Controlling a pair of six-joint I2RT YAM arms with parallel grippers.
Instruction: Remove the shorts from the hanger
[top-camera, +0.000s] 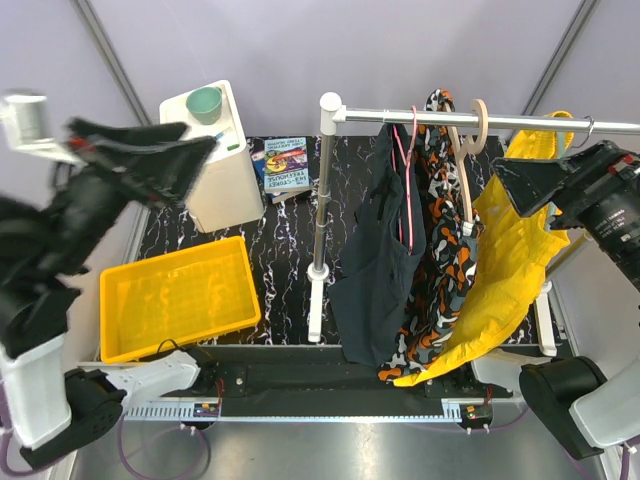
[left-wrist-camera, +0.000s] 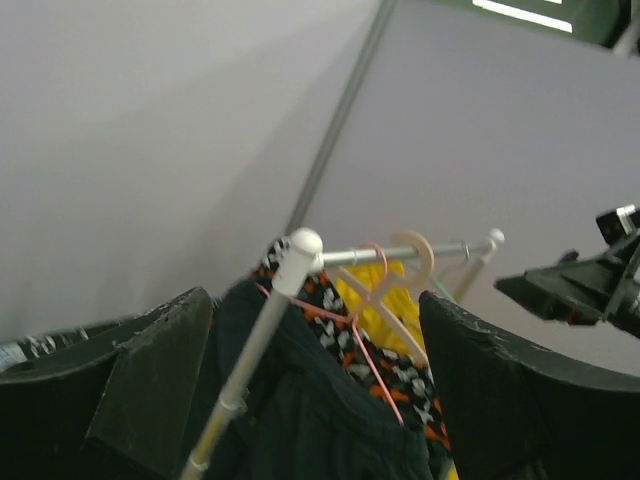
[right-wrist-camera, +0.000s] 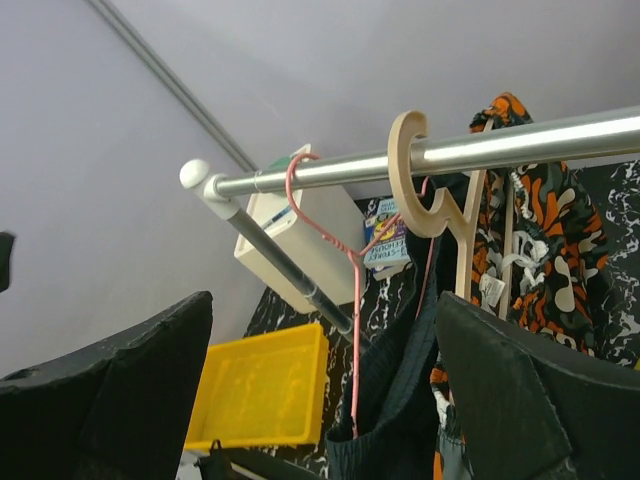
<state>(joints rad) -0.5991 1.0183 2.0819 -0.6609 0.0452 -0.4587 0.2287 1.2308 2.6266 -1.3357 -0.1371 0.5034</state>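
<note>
The dark shorts (top-camera: 375, 270) are hanging on the pink hanger (top-camera: 407, 165) off the metal rail (top-camera: 370, 116), over the middle of the tabletop (top-camera: 290, 250) and right up against a patterned garment (top-camera: 440, 230). The right pincer (top-camera: 510, 175) is spread wide and holding nothing, up by the rail, with the shorts near it at roughly 8 o'clock in the top view, not touching. The left pincer (top-camera: 205, 145) is spread and empty too, well apart from the shorts, which sit at about 4 o'clock from it.
</note>
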